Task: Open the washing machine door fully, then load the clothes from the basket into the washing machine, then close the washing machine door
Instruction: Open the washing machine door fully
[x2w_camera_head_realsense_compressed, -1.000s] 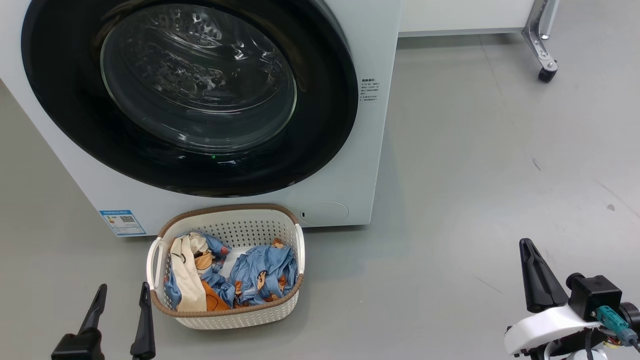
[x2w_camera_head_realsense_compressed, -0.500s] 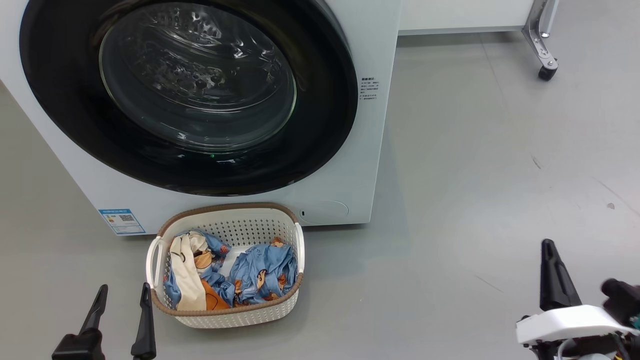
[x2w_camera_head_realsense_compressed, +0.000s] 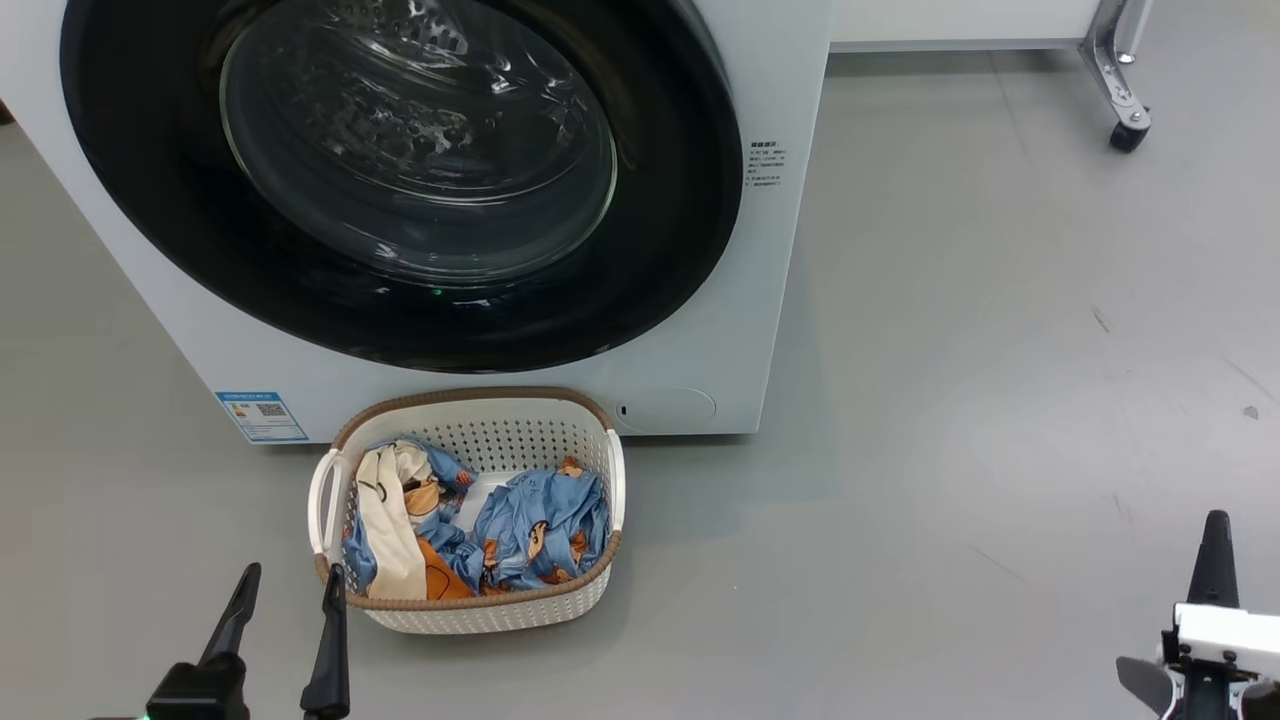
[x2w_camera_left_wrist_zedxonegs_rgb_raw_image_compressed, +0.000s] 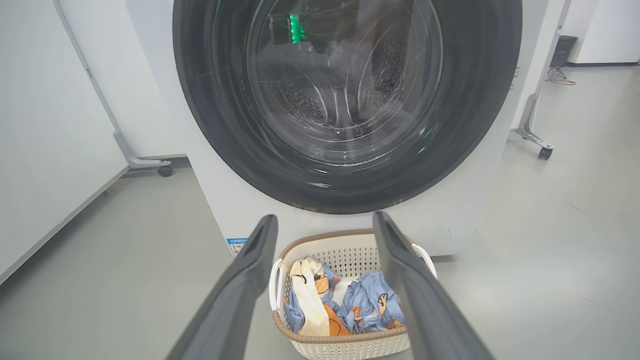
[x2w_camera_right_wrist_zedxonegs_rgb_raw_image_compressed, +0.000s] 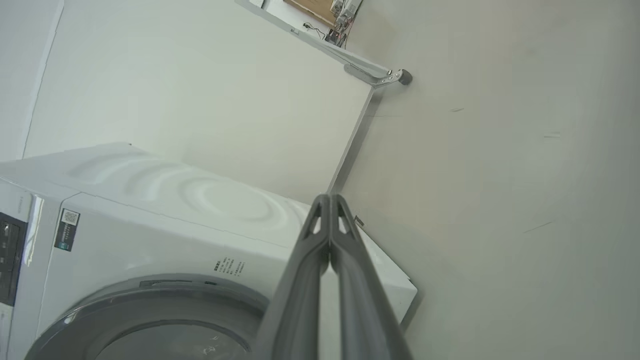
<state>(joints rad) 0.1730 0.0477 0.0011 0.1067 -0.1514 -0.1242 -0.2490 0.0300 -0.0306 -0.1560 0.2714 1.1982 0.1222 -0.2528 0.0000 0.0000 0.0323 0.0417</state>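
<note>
Grey floor (x2w_camera_head_realsense_compressed: 1000, 380), white washing machine (x2w_camera_head_realsense_compressed: 745, 300) dead ahead in the head view. The washing machine door (x2w_camera_head_realsense_compressed: 410, 170) is shut, flush with the front panel. It has a glossy black rim and bulged clear glass, with the perforated steel drum visible through it. There is a small green glint low on the rim.

The basket (x2w_camera_head_realsense_compressed: 490, 615) sits on the floor just in front of the machine, below the door's lower edge. Its back rim is close to the front panel; can't tell if they touch. The clothes (x2w_camera_head_realsense_compressed: 540, 530) are all inside it. Light blue printed pieces lie centre and right, and a cream piece with orange lies along the left side. A patch of white basket floor shows between them.

Left gripper (x2w_camera_head_realsense_compressed: 295, 570) is at lower left, fingers spread wide with nothing between them. One fingertip is next to the basket's near-left corner; contact can't be confirmed. In the left wrist view the fingers frame the basket, with the door above.

Right gripper (x2w_camera_head_realsense_compressed: 1217, 520) is at the lower right corner, well apart from basket and machine. Its fingers are pressed together and hold nothing. The right wrist view shows the tips meeting, with the machine's lower side behind them.

Blue label sticker (x2w_camera_head_realsense_compressed: 262, 416) is low on the front panel, left of the basket. Round cover (x2w_camera_head_realsense_compressed: 665, 408) is just right of the basket's back rim. Caster (x2w_camera_head_realsense_compressed: 1128, 137) is at far right.
</note>
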